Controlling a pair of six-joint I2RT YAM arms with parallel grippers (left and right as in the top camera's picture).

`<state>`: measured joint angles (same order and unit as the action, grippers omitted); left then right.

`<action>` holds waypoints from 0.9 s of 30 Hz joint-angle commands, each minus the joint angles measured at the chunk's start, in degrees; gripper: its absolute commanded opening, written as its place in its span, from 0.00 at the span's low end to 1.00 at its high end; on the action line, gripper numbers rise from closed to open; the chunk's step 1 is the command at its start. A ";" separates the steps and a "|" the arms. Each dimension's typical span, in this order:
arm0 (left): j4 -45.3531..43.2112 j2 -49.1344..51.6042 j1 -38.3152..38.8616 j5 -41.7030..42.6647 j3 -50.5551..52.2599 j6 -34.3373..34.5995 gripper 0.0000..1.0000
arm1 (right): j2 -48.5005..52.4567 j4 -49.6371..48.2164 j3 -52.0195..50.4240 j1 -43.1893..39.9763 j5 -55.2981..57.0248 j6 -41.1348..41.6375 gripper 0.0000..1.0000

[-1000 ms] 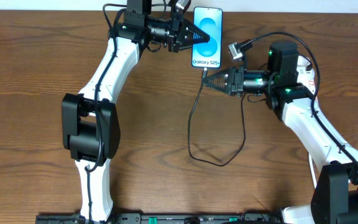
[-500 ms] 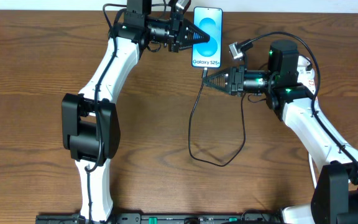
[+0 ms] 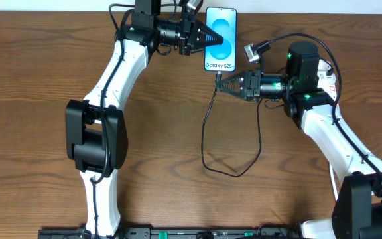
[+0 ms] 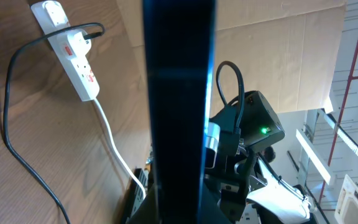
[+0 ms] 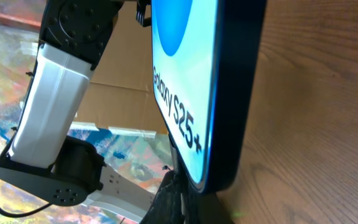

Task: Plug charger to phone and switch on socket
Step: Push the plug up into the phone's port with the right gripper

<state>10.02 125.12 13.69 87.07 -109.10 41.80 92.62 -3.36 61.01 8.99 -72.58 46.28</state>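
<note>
From overhead, my right arm (image 3: 323, 123) hides most of the socket (image 4: 79, 53). The phone (image 3: 225, 23) sits near the table's (image 3: 38, 73) far edge, long axis front-to-back, bottom end toward me, clamped in my left gripper (image 3: 215, 40). My right gripper (image 3: 220, 84) pinches the charger (image 3: 204, 126) just below it; I can't make out the plug tip.

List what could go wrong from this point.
1. The right end effector holds the thin black charger cable by its tip at the lower edge of the slim blue-screened phone. If slightly off-line, it may jam against the frame.
2. The left end effector grips the phone from one side only, so a push might twist it.
3. The slack cable loop could snag the right arm.
</note>
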 commanded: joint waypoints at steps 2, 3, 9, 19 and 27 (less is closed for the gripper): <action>-0.28 -2.49 0.28 2.97 -0.68 -0.83 0.07 | -0.26 -0.74 0.48 -1.14 1.09 1.05 0.01; -0.28 -2.49 0.28 2.97 -0.68 -0.83 0.07 | -0.26 -0.76 0.48 -1.14 1.09 1.05 0.01; -0.28 -2.49 0.28 2.97 -0.68 -0.83 0.07 | -0.26 -0.76 0.48 -1.20 1.77 1.09 0.01; -0.28 -2.49 0.28 2.97 -0.68 -0.81 0.08 | -0.26 -1.90 0.48 -1.86 2.84 1.05 0.01; -0.26 -2.49 0.28 2.97 -0.68 -0.76 0.07 | -0.26 -3.93 0.48 -1.84 3.67 2.12 0.01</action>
<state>9.98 125.12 13.58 86.65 -109.10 41.82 92.62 -6.26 60.97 8.14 -72.23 47.97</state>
